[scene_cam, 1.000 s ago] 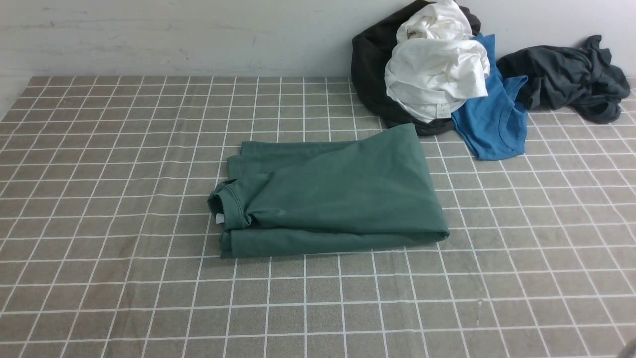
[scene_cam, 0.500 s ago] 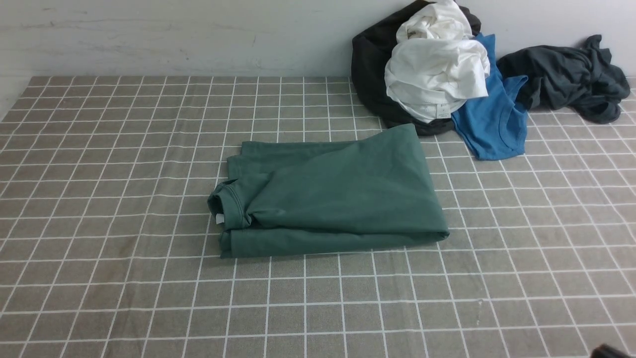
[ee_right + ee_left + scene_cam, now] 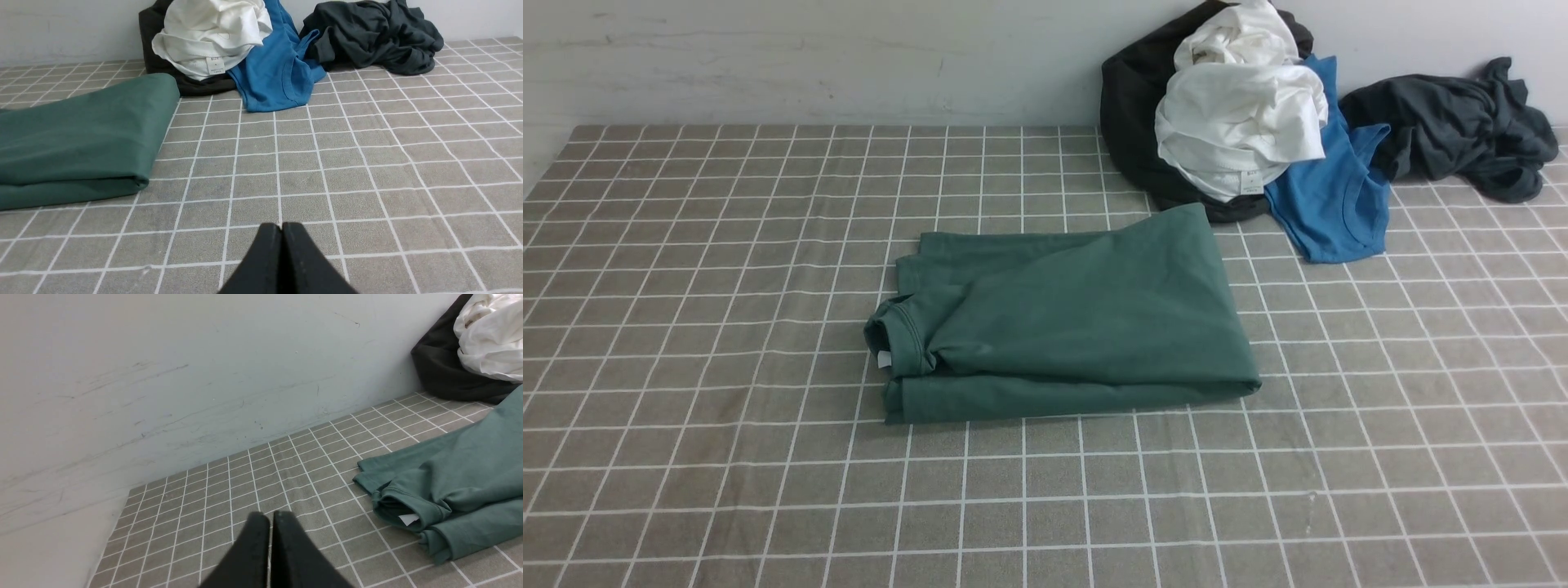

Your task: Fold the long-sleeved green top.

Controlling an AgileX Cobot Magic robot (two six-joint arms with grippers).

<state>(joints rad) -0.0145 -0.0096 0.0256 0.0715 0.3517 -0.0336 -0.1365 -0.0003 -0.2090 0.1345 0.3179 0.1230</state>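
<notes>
The green long-sleeved top lies folded into a flat rectangle in the middle of the checked tablecloth, its collar and white neck label facing the robot's left. In the left wrist view, that same top lies off to one side of my left gripper, which is shut and holds nothing. My right gripper is also shut and empty, over bare cloth, well apart from the top's folded edge. Neither arm shows in the front view.
A pile of clothes sits against the back wall on the right: a black garment, a white garment, a blue shirt and a dark grey garment. The wall bounds the far side.
A dark bit of the right arm seen at the lower right corner of the front view has dropped out of sight. The top has not moved.
</notes>
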